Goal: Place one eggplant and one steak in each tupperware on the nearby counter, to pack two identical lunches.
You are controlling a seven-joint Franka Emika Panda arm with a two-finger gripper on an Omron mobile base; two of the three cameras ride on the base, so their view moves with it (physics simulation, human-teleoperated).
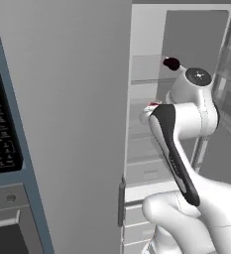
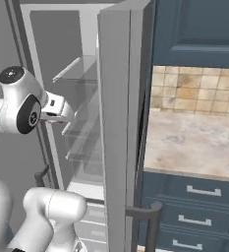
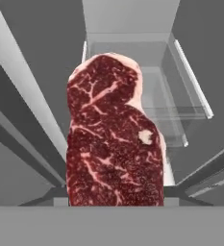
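The steak (image 3: 114,139), a red marbled slab with a pale fat rim, stands upright close in front of the hand camera and hides both fingertips. It appears clear of the fridge shelves behind it. A sliver of the steak (image 1: 152,104) shows red beside the wrist. My gripper (image 2: 67,115) reaches into the open fridge at mid-shelf height and looks shut on the steak. The eggplant (image 1: 171,63), a dark glossy lump, lies on a higher glass shelf, above and behind the arm. The counter (image 2: 194,142) runs to the right of the fridge. The tupperware is out of view.
The open fridge door (image 2: 118,123) stands edge-on between the arm and the counter. Glass shelves (image 3: 180,110) fill the fridge interior. A wall oven panel (image 1: 0,129) sits at the far left. Dark blue drawers (image 2: 194,192) lie under the counter.
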